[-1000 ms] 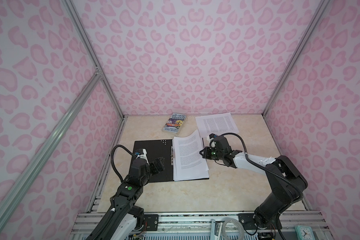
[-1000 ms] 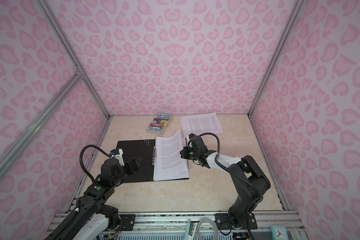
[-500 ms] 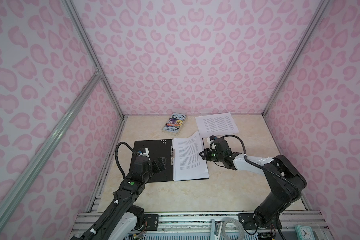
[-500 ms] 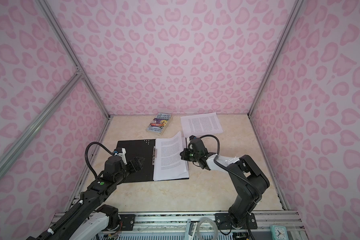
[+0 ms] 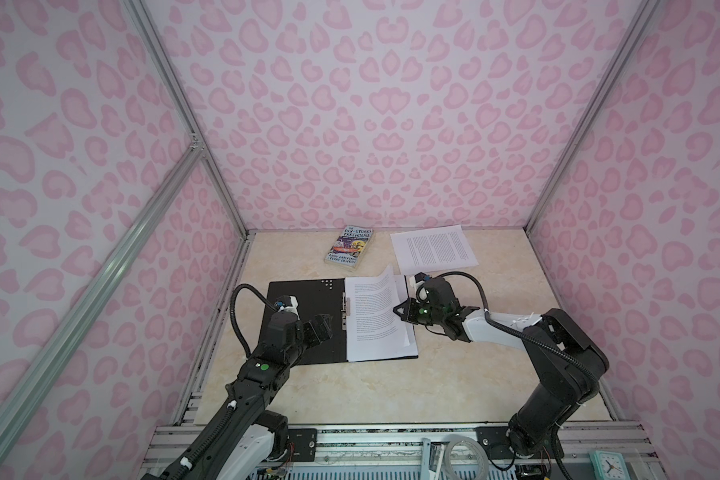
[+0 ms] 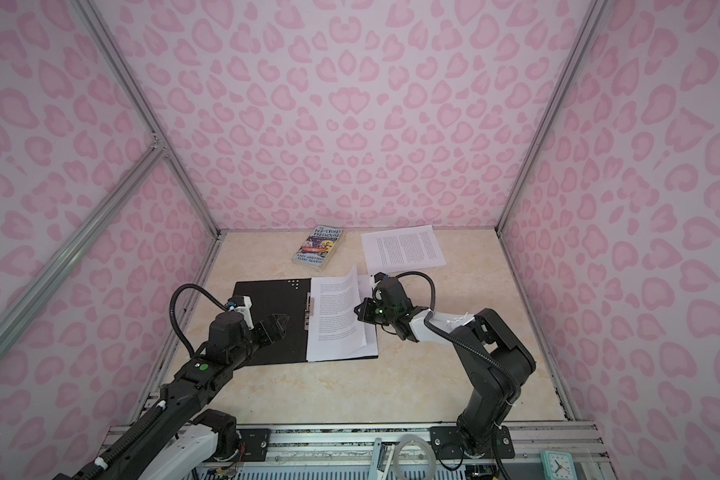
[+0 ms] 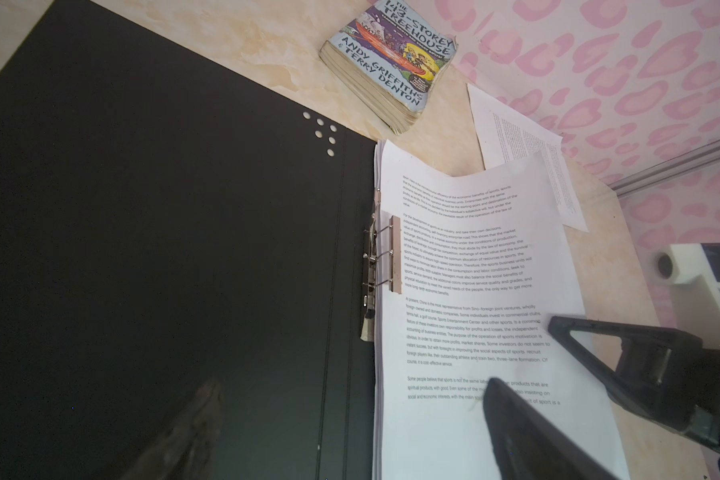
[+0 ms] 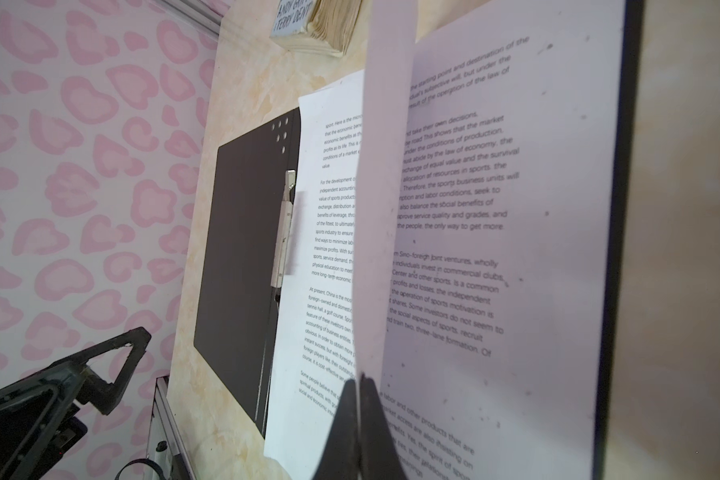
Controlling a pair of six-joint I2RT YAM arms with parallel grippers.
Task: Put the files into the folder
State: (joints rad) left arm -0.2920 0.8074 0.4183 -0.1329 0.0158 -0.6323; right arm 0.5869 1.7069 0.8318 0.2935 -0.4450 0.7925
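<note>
Beneath the left tool [image 5: 319,328], whose jaws stand wide apart and hold nothing, lies the black inner cover of the open folder [image 5: 321,295]. Just beyond its tips sits the metal spine clip [image 7: 393,253]. A careless descent from here could knock the clip or shove the whole folder across the desk [image 5: 350,399].

Beside that tool, on the folder's other half, rests the stack of files [image 5: 371,345]. The right tool [image 8: 360,384] is closed on the outer edge of the top sheet [image 8: 385,208] and holds it raised and bowed above the stack. Whether the clip bar clamps this sheet's inner edge I cannot tell. If it does, further pulling may crease or tear the paper. If not, the sheet may slide off the stack and drag its neighbours out of line.

Well beyond the right tool, loose printed sheets [image 5: 433,249] lie flat on the desk, not yet filed. Thin paper lying flat is hard to pinch, and the paperback [image 5: 350,249] near them could be nudged by mistake.
</note>
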